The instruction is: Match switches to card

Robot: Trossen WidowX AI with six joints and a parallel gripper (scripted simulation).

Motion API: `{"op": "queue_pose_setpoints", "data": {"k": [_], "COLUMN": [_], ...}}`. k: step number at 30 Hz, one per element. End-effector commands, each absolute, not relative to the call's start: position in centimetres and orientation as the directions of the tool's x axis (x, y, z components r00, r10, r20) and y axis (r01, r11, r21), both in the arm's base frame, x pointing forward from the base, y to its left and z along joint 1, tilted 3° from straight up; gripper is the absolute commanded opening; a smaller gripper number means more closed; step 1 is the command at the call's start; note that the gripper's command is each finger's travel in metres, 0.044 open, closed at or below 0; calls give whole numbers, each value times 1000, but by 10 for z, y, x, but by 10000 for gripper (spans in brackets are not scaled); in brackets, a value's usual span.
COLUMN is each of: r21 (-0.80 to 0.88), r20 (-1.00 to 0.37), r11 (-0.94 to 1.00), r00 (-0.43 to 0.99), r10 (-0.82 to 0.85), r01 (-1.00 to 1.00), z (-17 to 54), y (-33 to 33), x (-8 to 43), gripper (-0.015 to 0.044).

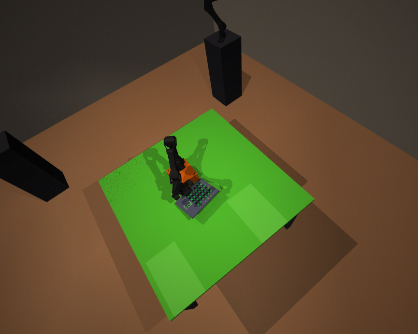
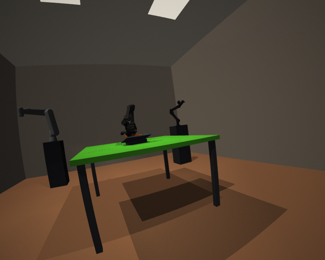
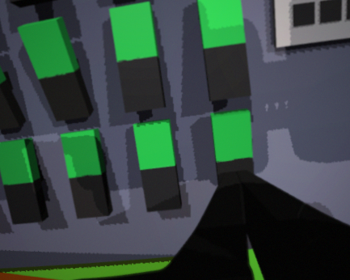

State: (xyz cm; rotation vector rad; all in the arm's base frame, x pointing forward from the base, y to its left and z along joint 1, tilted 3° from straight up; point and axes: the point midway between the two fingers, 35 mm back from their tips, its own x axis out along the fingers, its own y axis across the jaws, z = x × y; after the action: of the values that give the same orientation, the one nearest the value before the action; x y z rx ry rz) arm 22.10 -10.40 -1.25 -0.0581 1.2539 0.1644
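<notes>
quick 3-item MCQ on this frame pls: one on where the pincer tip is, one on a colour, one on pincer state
1. In the wrist view, the pincer tip is over which part of the nearest row's rightmost switch?
A. its green half
B. its dark grey half
C. the card

2. What colour is the table top?
A. green
B. brown
C. grey

3. The pincer is:
A. open wide
B. shut on a switch
C. shut, holding nothing

Answers:
1 B, the black tip covers the dark end, with the green half showing beyond it.
2 A, the top view shows a green surface on a brown floor.
3 C, the fingers meet in one point with nothing between them.
</notes>
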Motion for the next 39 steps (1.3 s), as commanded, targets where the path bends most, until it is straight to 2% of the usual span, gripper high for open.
{"op": "queue_pose_setpoints", "data": {"k": [1,7,12,16,27,39], "r21": [46,46,45,45,51,51], "r20": [-949,-949,-957,-957,-955,-955], "r11": [987,987,987,987,987,987], "r00": [303,301,278,277,281,282], "r10": [91,92,87,87,93,93], "r01": [-153,-156,-153,-153,-153,-153], "z": [-13,-11,46,49,79,80], "y": [-104,-104,-110,-110,-31,-29], "x": [221,221,206,205,257,258], "gripper": [0,0,0,0,0,0]}}
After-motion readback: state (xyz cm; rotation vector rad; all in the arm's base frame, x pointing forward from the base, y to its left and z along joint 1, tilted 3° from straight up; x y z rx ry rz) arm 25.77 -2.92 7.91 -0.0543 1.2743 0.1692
